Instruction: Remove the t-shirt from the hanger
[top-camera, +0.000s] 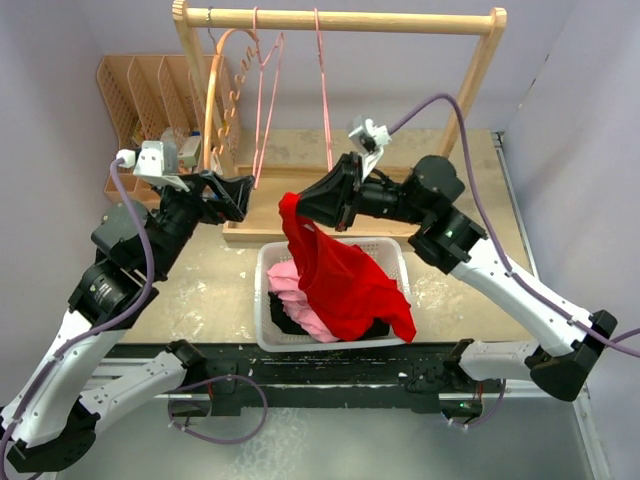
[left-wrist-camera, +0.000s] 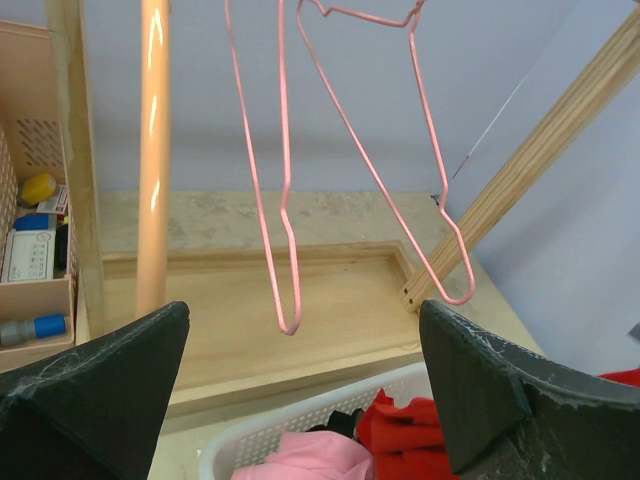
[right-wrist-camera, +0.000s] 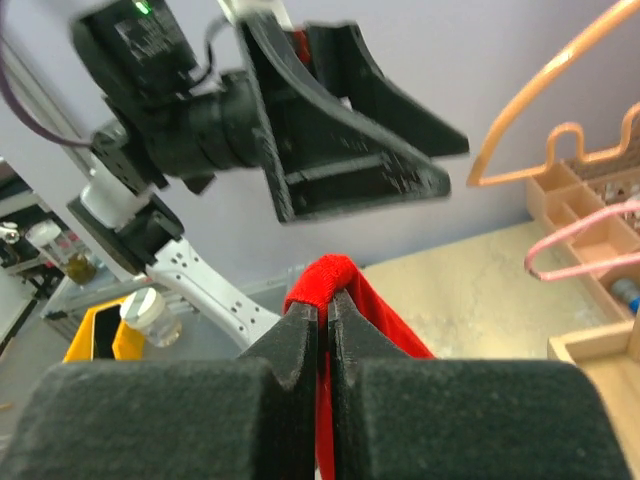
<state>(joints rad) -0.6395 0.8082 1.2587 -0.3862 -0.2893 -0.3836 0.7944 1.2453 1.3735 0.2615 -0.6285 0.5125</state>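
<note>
From above, the red t-shirt (top-camera: 342, 282) is free of any hanger: one bunched edge is pinched high at the tip of the right claw (top-camera: 298, 206), and the rest drapes down into the white basket (top-camera: 262, 298) on the bench (top-camera: 200, 285), lying over a pink garment (top-camera: 292, 292). The left claw (top-camera: 244, 197) hovers just beside that pinch point, its jaws spread and empty. In the left wrist view, its two dark fingers (left-wrist-camera: 100, 400) stand wide apart with nothing between them; bare pink wire hangers (left-wrist-camera: 288, 326) dangle ahead, and a corner of the red cloth shows in the basket below. In the right wrist view, the jaws are pressed together on a folded red hem, which bulges just above the tips, and the cloth falls away behind them.
</note>
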